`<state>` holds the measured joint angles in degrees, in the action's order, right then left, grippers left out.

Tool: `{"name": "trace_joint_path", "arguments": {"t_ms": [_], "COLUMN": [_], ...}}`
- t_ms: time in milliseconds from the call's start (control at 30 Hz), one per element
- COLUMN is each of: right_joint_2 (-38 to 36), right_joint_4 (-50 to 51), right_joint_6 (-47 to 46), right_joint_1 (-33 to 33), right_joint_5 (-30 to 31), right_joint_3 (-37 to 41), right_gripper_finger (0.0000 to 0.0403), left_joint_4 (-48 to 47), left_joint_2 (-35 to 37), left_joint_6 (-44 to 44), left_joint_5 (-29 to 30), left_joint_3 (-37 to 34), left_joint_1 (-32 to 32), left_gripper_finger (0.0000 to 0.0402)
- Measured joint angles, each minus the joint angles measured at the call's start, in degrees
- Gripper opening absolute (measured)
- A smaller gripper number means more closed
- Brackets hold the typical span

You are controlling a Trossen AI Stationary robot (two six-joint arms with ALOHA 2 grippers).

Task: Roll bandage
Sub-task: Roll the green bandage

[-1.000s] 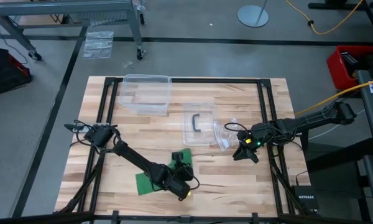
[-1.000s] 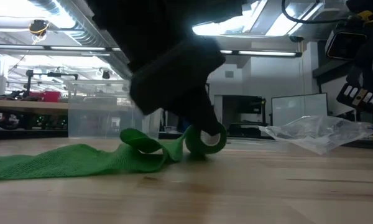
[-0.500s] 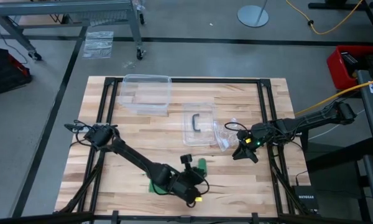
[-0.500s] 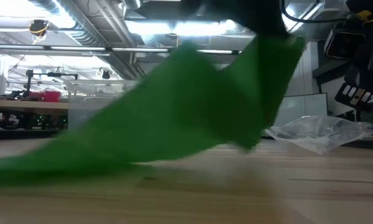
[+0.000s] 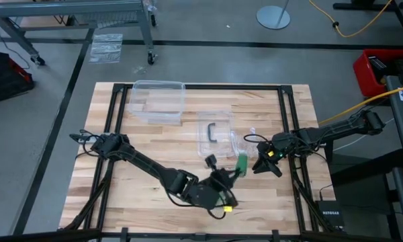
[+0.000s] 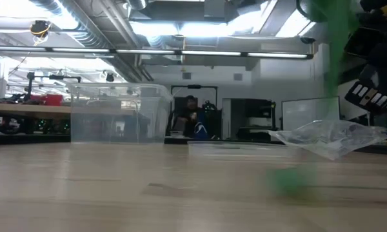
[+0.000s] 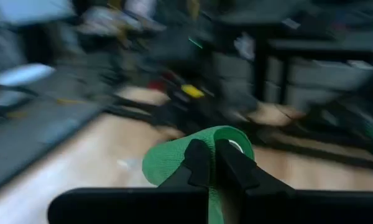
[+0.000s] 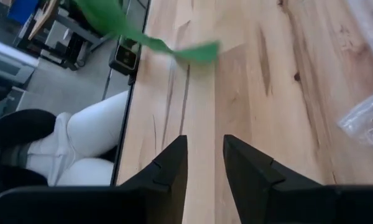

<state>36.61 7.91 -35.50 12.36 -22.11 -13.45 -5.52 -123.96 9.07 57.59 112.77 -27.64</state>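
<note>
A clear plastic tub (image 5: 158, 101) sits on the wooden table (image 5: 121, 181). Near the tub lie 1 lid (image 5: 213, 133) and 1 crumpled plastic bag (image 5: 244, 144).

The near left of the bench (image 5: 114, 195) lies bare wood, open for passing. At the far side a clear bin (image 5: 157, 101) and a clear lid (image 5: 214, 134) block the way. A plastic bag (image 5: 244, 145) lies just beside the right tool (image 5: 265, 163).

Grey concrete floor (image 5: 47, 101) around the wooden tabletop (image 5: 154, 141). Overhead strip lights (image 6: 180, 29) and exposed ducts (image 6: 58, 13). Far workbench (image 6: 26, 109) at the back.
</note>
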Motion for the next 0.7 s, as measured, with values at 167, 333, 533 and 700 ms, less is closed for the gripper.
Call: {"name": "trace_joint_path", "arguments": {"t_ms": [167,333,533,700], "right_joint_2": [-3.13,-6.7,-7.87,-5.65], "right_joint_4": [1.85,5.18,5.79,5.68], "right_joint_6": [0.54,1.52,1.46,1.37], "right_joint_1": [0.0,0.0,0.0,0.0], "right_joint_5": [-1.55,-0.3,5.95,9.38], "right_joint_3": [0.0,0.0,0.0,0.0], "right_gripper_finger": [0.0108,0.0108,0.0108,0.0108], "left_joint_4": [1.5,-9.49,-36.06,-54.11], "left_joint_2": [0.07,0.07,-0.17,-2.37], "left_joint_6": [-2.52,11.91,43.78,64.88], "left_joint_5": [16.88,22.2,22.08,14.27], "left_joint_3": [0.24,0.22,0.18,0.13], "left_joint_1": [-1.12,-3.01,-5.62,-6.58], "left_gripper_finger": [0.0002,0.0001,0.0001,0.0001]}}
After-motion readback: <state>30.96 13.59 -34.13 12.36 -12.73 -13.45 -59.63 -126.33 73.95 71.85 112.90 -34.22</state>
